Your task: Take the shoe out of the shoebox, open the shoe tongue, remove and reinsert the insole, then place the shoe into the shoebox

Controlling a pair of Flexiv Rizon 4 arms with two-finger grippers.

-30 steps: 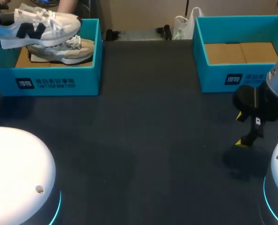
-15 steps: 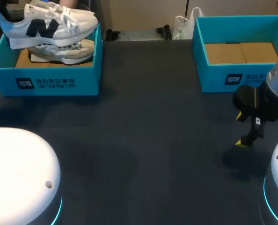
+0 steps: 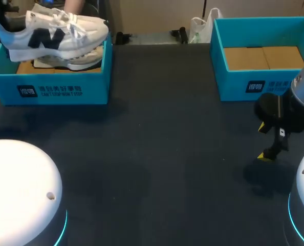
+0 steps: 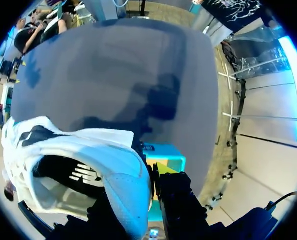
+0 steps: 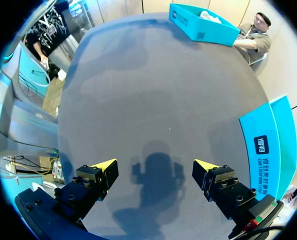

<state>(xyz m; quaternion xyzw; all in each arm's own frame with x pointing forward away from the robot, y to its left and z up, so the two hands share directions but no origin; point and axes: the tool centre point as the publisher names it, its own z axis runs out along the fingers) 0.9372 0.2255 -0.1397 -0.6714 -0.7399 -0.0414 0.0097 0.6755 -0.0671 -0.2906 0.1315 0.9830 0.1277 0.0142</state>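
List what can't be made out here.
- Insole: left wrist view, the shoe opening is too dark.
- Second shoe: head view, mostly under the lifted shoe, in the box.
- Left gripper: absent from head view, beyond the shoe or the edge.

Dark table [image 3: 167, 154] bears a teal box [image 3: 234, 84], apparently cardboard-lined, at right.

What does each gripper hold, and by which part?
Left gripper holds the white lace-up sneaker by its heel; right gripper holds nothing.
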